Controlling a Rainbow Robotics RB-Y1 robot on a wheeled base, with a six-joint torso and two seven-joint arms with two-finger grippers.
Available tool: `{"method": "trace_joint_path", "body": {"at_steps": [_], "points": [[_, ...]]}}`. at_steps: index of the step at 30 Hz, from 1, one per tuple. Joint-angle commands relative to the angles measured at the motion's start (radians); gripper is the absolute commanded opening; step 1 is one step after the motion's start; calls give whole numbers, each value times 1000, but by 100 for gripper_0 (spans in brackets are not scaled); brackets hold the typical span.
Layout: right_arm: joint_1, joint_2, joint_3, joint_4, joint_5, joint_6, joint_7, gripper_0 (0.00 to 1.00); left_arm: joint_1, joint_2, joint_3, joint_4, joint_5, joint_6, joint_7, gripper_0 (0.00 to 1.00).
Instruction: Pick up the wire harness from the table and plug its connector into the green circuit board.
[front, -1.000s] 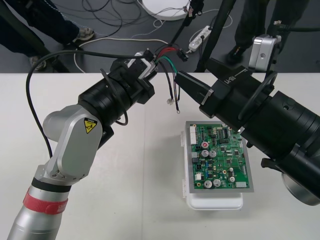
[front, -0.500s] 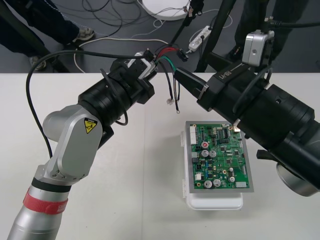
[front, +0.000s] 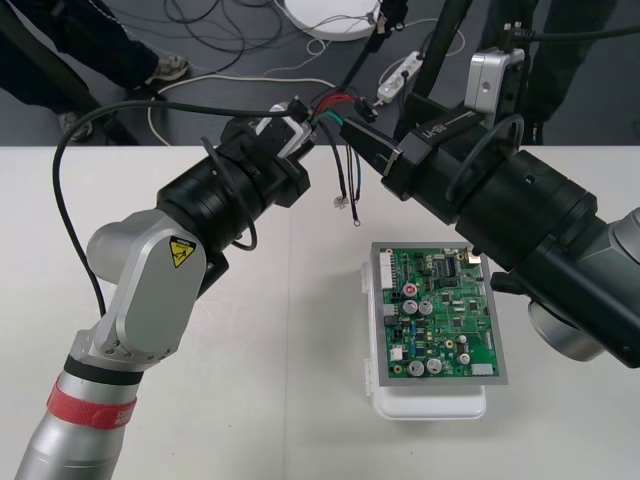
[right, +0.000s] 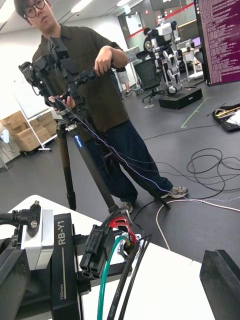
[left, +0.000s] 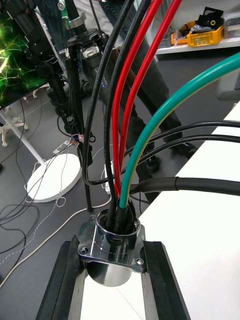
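Observation:
My left gripper (front: 300, 120) is raised over the table's far edge and is shut on the harness's round metal socket (left: 110, 245), with its black fingers (left: 65, 285) pressing the flange from both sides. Red, black and green wires (front: 335, 110) rise out of the socket and arc over. Their thin loose ends (front: 345, 200) dangle above the table, apart from the board. My right gripper (front: 352, 135) reaches in from the right, open, right beside the wires. The wires (right: 120, 250) stand between its far-apart fingers (right: 220, 285), untouched. The green circuit board (front: 437, 325) lies on its white base (front: 430, 405).
The right arm's thick body hangs over the board's far right corner. Beyond the table's far edge are a tripod leg (front: 425, 70), a power strip (front: 398, 78) and floor cables. Bare table spreads left of the board and along the front.
My right gripper has moved to the left, closing in on the wires held by the left gripper. The left arm and the harness have stayed still.

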Motion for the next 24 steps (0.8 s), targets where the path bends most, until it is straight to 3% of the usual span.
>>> {"method": "trace_joint_path", "body": {"at_steps": [1, 24], "points": [[-47, 8, 11, -12, -8, 17, 39, 100, 3, 8, -24, -40, -12, 64, 34, 0], [-62, 36, 43, -12, -8, 46, 43, 100, 3, 8, -24, -41, -27, 64, 36, 0]]}}
